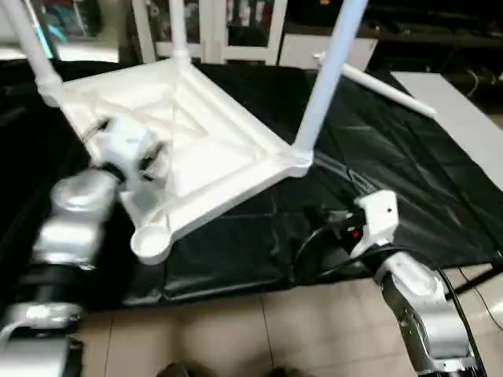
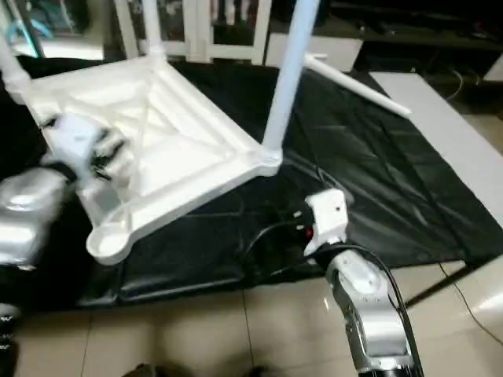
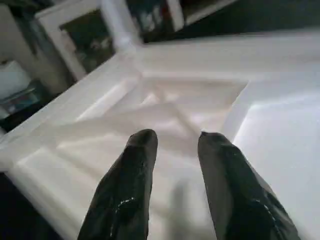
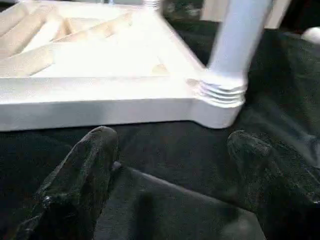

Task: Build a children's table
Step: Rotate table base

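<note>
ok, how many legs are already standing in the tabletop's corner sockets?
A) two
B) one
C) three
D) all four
C: three legs rise from the upturned tabletop, the nearest seated at the right corner; the near corner socket is empty, and the fourth leg lies loose on the black cloth.
</note>
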